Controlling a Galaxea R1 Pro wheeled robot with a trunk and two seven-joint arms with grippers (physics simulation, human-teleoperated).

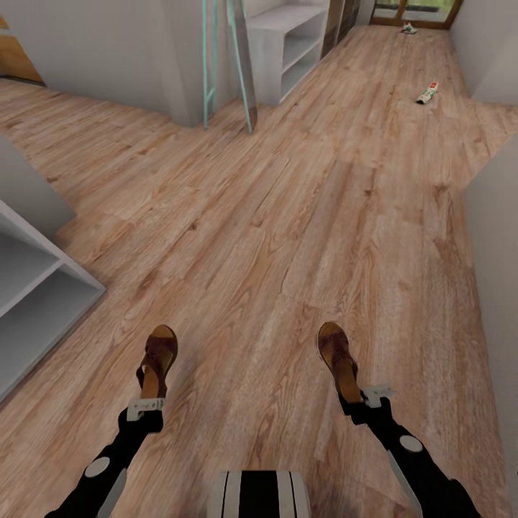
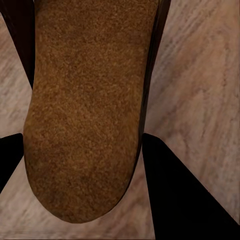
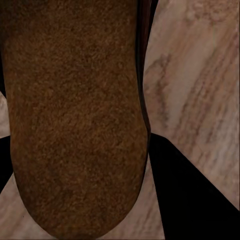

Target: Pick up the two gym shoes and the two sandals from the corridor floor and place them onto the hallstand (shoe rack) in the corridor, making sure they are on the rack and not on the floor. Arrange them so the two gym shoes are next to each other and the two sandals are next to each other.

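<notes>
In the lower part of the head view, each arm carries one brown sandal above the corridor floor (image 1: 288,216). The left gripper (image 1: 147,398) is clamped on the heel end of the left sandal (image 1: 157,360), lower left of the frame, toe pointing up the picture. The right gripper (image 1: 363,403) grasps the heel of the right sandal (image 1: 338,360), lower right of the frame. The two sandals are well apart, one on each side of the robot's trunk.

In the left wrist view the tan footbed of the left sandal (image 2: 85,110) lies between the dark fingers (image 2: 185,200), with wood planks behind it. The right wrist view shows the same for the right sandal (image 3: 75,120) and its fingers (image 3: 195,195).

One gym shoe (image 1: 427,94) lies on the floor at the upper right of the head view; the other gym shoe (image 1: 409,29) lies farther up, near the top edge. A pale shelf unit (image 1: 284,43) stands at top centre, with a teal ladder (image 1: 226,61) beside it. Another pale shelf unit (image 1: 36,309) sits at the left edge.
</notes>
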